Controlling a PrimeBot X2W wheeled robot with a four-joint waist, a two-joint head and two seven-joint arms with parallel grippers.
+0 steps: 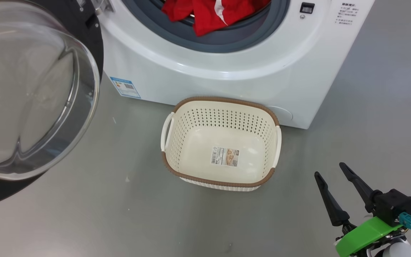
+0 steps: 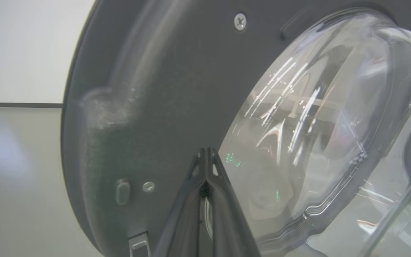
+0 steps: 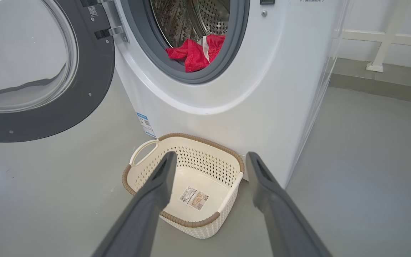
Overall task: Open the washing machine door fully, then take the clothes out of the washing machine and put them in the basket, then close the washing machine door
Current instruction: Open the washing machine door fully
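Clothes (image 1: 209, 16): red, bunched at the mouth of the washing machine (image 1: 227, 64), up and left of the right pincer (image 1: 329, 169), the nearer one, spread wide and empty.
Basket (image 1: 227, 101): on the floor between them.
Door (image 1: 37, 92): swung left, with the left pincer (image 2: 206, 153) closed and empty at its inner face.

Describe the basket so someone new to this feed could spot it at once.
Start at the big white washing machine, its round door swung open on the left. On the grey floor in front of its base sits the basket. It is cream perforated plastic with a brown woven-look rim, empty except for a label on its bottom.
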